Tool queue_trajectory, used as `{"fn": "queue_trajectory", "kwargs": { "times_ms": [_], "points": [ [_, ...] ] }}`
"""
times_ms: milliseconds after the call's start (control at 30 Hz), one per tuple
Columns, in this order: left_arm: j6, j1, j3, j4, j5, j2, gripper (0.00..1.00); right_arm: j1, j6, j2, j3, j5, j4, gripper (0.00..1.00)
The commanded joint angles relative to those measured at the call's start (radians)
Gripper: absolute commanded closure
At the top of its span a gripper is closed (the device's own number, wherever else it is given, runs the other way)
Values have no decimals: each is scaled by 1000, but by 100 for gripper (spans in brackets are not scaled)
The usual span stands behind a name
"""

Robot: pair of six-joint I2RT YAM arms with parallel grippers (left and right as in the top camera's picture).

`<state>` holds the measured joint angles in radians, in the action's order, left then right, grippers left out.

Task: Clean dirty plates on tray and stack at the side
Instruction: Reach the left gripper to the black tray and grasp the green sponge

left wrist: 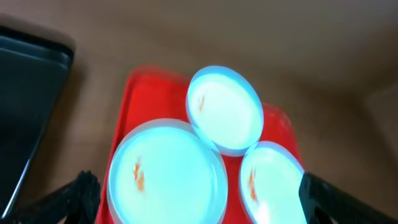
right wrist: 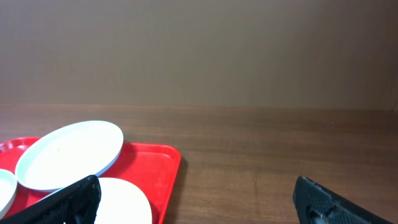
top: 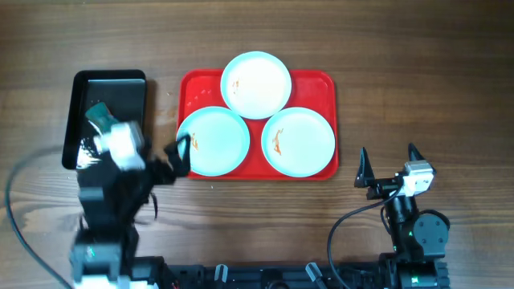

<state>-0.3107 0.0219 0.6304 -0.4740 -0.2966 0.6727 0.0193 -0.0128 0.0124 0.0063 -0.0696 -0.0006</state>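
The red tray (top: 321, 88) lies mid-table with three pale blue plates on it. The far plate (top: 255, 83) partly overlaps the near left plate (top: 214, 142) and the near right plate (top: 299, 141); each has a small orange smear. My left gripper (top: 181, 154) is open and empty, at the tray's left edge beside the near left plate. In the left wrist view the gripper (left wrist: 202, 208) hovers over the near left plate (left wrist: 165, 174), with the far plate (left wrist: 225, 115) and the near right plate (left wrist: 270, 180) beyond. My right gripper (top: 389, 160) is open and empty, right of the tray.
A black glossy tray (top: 112, 84) lies at the left with a teal-green object (top: 98, 115) on it. In the right wrist view the right gripper (right wrist: 199, 202) faces bare wood beside the red tray's corner (right wrist: 158, 168).
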Motion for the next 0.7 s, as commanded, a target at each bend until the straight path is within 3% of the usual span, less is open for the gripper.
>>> {"fn": "queue_trajectory", "kwargs": {
  "times_ms": [0,67,100,133,200,300,400,500,600,667],
  "points": [
    [56,7,272,-98,-101,287,0,7,13,-8,-1,10,2,0],
    [56,7,326,-104,-151,383,0,7,13,-8,-1,10,2,0],
    [28,7,357,-117,-97,433,0,6,13,-8,-1,10,2,0],
    [-25,7,399,-167,9,472,0,6,13,-8,-1,10,2,0],
    [-72,16,586,-424,251,604,0,7,13,-8,-1,10,2,0],
    [-71,65,857,-661,459,814,0,6,13,-8,-1,10,2,0],
    [-93,104,889,-576,467,898,0,7,13,-8,-1,10,2,0],
    [-222,189,889,-504,533,949,0,7,13,-8,-1,10,3,0],
    [-221,255,889,-505,522,1042,1,6,12,-8,-1,10,2,0],
    [-213,268,887,-513,524,1098,11,7,13,-8,-1,10,2,0]
  ]
}}
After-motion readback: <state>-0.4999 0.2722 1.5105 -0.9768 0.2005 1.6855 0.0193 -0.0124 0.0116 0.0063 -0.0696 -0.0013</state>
